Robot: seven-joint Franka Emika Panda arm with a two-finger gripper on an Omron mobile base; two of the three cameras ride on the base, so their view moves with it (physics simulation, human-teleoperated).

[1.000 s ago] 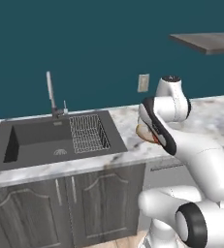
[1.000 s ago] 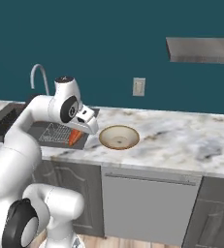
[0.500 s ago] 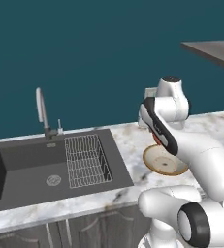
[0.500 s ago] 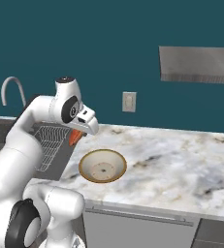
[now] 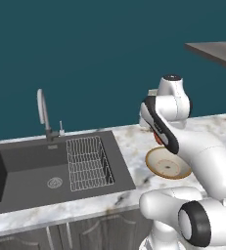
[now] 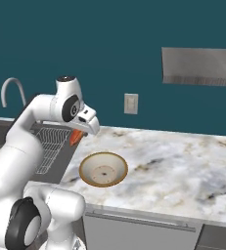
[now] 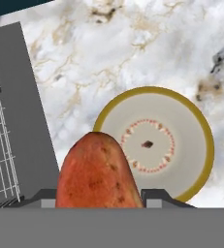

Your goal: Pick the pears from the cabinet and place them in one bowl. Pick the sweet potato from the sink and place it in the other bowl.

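Orange-red sweet potato (image 7: pixel 98 172), 1 pc, oblong, mottled skin, clamped in gripper (image 7: pixel 100 196) jaws. Tan-rimmed bowl (image 7: pixel 200 131), 1, round, shallow, right of centre in hand view; marble counter (image 7: pixel 133 43).

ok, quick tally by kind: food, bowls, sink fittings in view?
Food: 1, the sweet potato held in the gripper
Bowls: 1, the tan bowl on the counter
Sink fittings: 3, the tap, the wire rack and the drain
Total: 5
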